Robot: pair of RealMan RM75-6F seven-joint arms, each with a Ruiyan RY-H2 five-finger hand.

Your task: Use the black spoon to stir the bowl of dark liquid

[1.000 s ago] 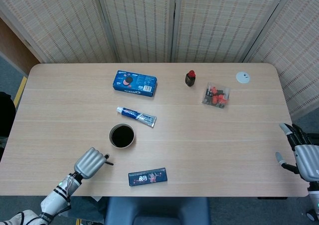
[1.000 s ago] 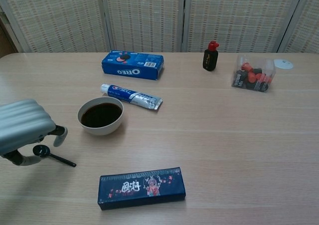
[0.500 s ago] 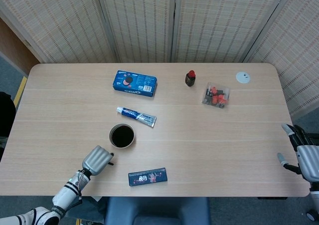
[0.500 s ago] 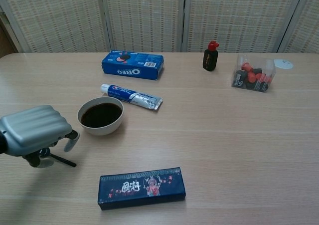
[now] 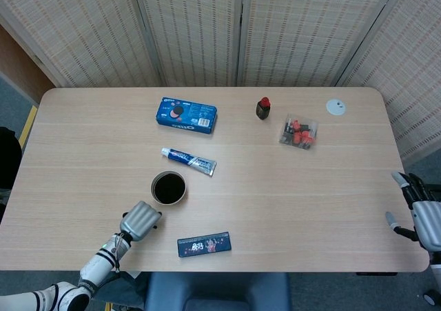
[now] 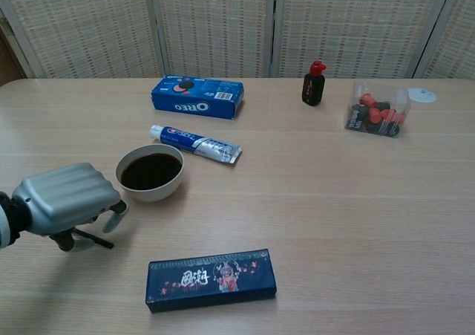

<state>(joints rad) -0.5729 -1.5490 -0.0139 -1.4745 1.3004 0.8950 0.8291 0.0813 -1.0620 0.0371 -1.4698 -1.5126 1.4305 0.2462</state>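
Left robot hand (image 6: 65, 200): ribbed grey metallic back facing up, fingers curled down over the black spoon (image 6: 93, 238) on the counter (image 6: 356, 201), just near-left of the bowl (image 6: 150, 172). Whether the fingers actually grip the spoon cannot be told; the spoon's head is hidden beneath the hand. Only a thin matte black length of handle shows, lying flat, long axis running left to right, free end pointing right and slightly near.

Bowl: round, white, glossy rim, filled with dark liquid, on pale wood-grain counter.

Right robot hand (image 5: 420, 211): at the counter's near right edge, fingers spread, holding nothing.

Near the bowl: toothpaste tube (image 6: 194, 143) behind it, dark blue flat rectangular box (image 6: 211, 278) in front.
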